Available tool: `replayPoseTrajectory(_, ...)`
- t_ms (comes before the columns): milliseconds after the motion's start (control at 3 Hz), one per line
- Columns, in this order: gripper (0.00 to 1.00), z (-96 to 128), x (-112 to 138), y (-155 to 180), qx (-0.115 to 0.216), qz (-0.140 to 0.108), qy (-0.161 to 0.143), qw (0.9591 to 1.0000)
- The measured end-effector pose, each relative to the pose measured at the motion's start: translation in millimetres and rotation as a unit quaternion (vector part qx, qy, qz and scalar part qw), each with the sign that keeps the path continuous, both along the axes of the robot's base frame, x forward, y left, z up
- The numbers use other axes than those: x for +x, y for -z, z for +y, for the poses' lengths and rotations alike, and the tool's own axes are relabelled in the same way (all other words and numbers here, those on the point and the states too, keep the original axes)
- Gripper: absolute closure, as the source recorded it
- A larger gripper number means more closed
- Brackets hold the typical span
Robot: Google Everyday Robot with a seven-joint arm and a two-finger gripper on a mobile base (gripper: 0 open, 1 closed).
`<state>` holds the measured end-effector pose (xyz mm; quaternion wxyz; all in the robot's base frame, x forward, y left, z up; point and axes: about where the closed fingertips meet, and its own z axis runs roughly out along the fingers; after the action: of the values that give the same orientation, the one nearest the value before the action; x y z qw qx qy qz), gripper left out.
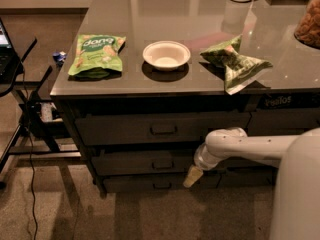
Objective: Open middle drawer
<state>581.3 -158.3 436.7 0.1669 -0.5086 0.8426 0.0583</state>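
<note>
The middle drawer [145,162] is a wide dark front with a small bar handle [163,164] at its centre, closed, between a taller drawer [160,129] above and a thin drawer [150,184] below. My gripper [192,177] hangs at the end of the white arm [250,146], in front of the drawers, to the right of the middle drawer's handle and slightly lower. It holds nothing that I can see.
On the counter top [200,14] lie a green snack bag [97,51], a white bowl [166,55] and a crumpled green bag [235,63]. A black stand with cables [25,114] is at the left. Concrete floor lies in front.
</note>
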Motion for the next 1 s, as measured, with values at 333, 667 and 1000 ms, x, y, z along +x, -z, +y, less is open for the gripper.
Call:
replayPoseTrajectory(333,0.00,-2,11,10,-0.003,-0.003,-0.007,1.0000)
replayPoseTrajectory(667,0.00,-2,19,22,-0.006,-0.002,-0.018,0.9998)
replayPoseTrajectory(1000,0.00,1,20,33,-0.011,0.004,-0.030,0.9995)
